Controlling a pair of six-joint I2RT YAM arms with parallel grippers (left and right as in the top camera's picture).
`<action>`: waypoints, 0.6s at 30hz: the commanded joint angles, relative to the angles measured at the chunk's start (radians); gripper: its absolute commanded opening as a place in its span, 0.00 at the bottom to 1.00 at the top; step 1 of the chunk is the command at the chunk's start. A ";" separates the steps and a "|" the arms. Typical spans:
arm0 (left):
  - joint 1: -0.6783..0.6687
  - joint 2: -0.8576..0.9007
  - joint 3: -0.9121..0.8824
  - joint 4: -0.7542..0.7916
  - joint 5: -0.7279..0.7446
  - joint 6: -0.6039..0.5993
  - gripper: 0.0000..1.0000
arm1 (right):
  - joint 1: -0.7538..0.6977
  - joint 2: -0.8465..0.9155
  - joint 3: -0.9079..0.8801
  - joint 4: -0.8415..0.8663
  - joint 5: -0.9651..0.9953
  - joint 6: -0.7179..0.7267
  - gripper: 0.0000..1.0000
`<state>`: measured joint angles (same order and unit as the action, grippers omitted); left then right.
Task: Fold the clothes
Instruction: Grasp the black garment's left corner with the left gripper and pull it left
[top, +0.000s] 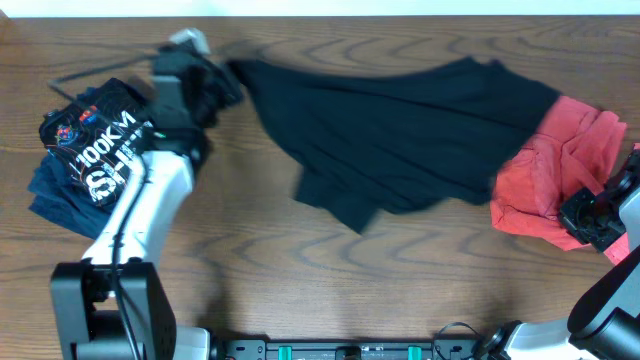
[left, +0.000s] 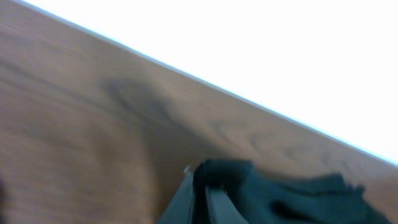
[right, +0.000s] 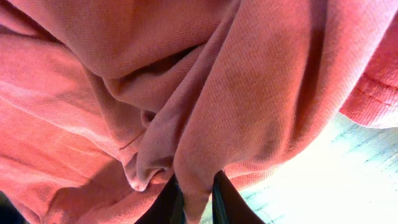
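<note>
A black tee (top: 400, 130) lies spread across the middle of the table, stretched toward the upper left. My left gripper (top: 222, 80) is shut on its left corner; the left wrist view shows the fingers (left: 202, 199) pinching dark cloth (left: 286, 199) high above the wood. A red tee (top: 560, 170) lies crumpled at the right, partly under the black tee's right edge. My right gripper (top: 585, 215) is nearly shut around a fold of the red tee (right: 199, 124), which fills the right wrist view; its fingers (right: 198, 202) are on either side of the cloth. A navy "100KM" tee (top: 90, 150) lies bunched at the far left.
The table's far edge (left: 249, 102) runs close behind my left gripper. My left arm (top: 140, 220) reaches over the navy tee's right side. The arm bases stand at the front edge (top: 350, 350).
</note>
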<state>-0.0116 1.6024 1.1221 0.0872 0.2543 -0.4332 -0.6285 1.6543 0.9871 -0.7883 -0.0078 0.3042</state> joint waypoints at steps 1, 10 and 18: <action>0.032 -0.019 0.070 -0.076 0.039 0.037 0.47 | -0.003 -0.009 -0.004 0.000 -0.001 0.002 0.14; -0.019 -0.015 0.072 -0.615 0.097 0.040 0.98 | -0.002 -0.009 -0.003 0.021 -0.064 -0.014 0.13; -0.159 -0.014 0.019 -0.789 0.092 0.079 0.98 | 0.077 -0.009 -0.003 0.093 -0.134 -0.110 0.10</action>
<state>-0.1287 1.5879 1.1759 -0.7113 0.3408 -0.3950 -0.5983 1.6543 0.9855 -0.7006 -0.0879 0.2527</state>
